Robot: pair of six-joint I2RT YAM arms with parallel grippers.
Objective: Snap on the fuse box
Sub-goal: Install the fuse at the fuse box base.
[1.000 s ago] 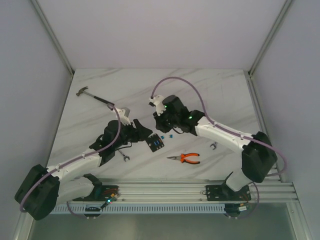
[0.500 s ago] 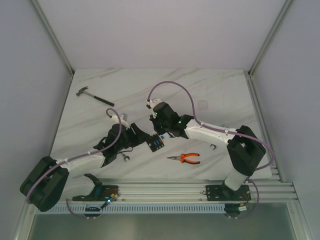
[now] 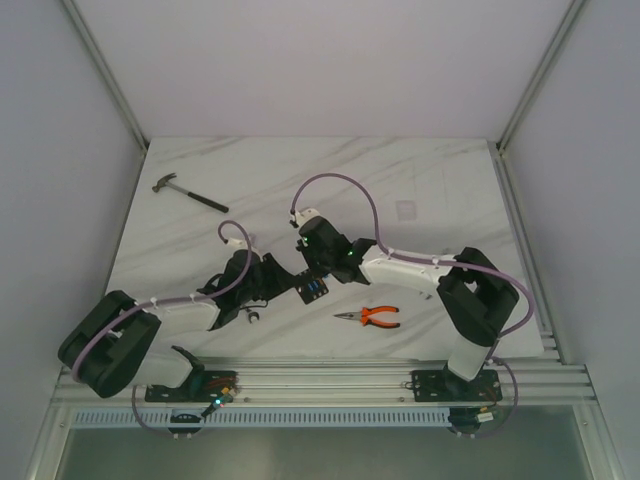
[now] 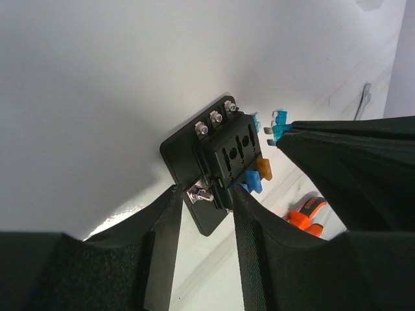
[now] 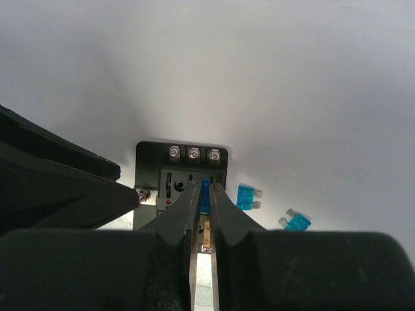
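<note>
Loose fuses (image 5: 246,196) lay beside the fuse box (image 4: 224,152); the half-open left gripper (image 4: 206,195) straddled its corner, and the right gripper (image 5: 205,186) pinched a blue fuse (image 5: 206,198).

My right fingers (image 5: 183,217) pinch a blue fuse (image 5: 206,184) over the box (image 5: 150,159); two loose fuses (image 5: 245,196) lie just right of it on the surface (image 5: 292,78).

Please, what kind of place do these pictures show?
Probably a laboratory robot test bench, not a real workshop: robot arms on an aluminium rail, a marble-patterned table closed in by plain white walls, and a hammer and pliers laid out.
</note>
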